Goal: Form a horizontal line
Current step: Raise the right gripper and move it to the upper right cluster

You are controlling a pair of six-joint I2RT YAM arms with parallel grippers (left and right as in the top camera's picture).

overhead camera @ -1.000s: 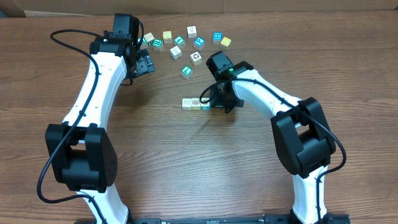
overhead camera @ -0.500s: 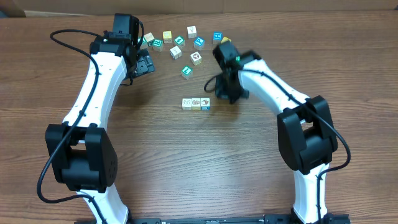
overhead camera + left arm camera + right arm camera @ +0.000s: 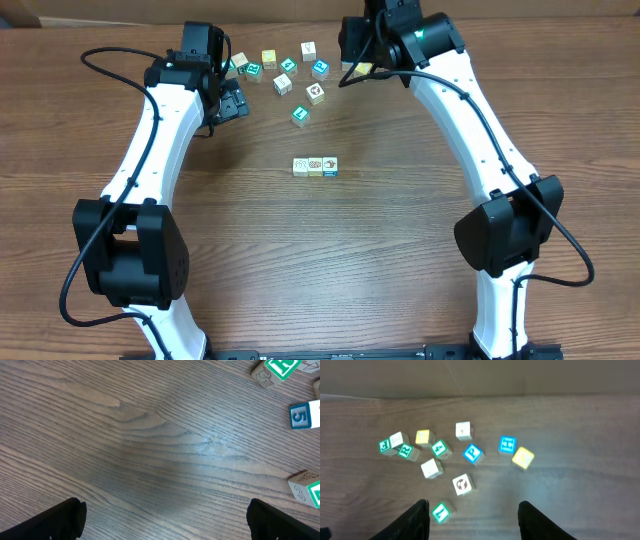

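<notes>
Both jaws, left and right, hang released, empty. Your row of three small picture cubes point(image 3: 315, 166) lies mid-way on the wooden counter point(image 3: 330, 260). Picking from the crowded loose cubes point(image 3: 472, 453) may nudge neighbours; a careless placement could knock the row crooked.
</notes>
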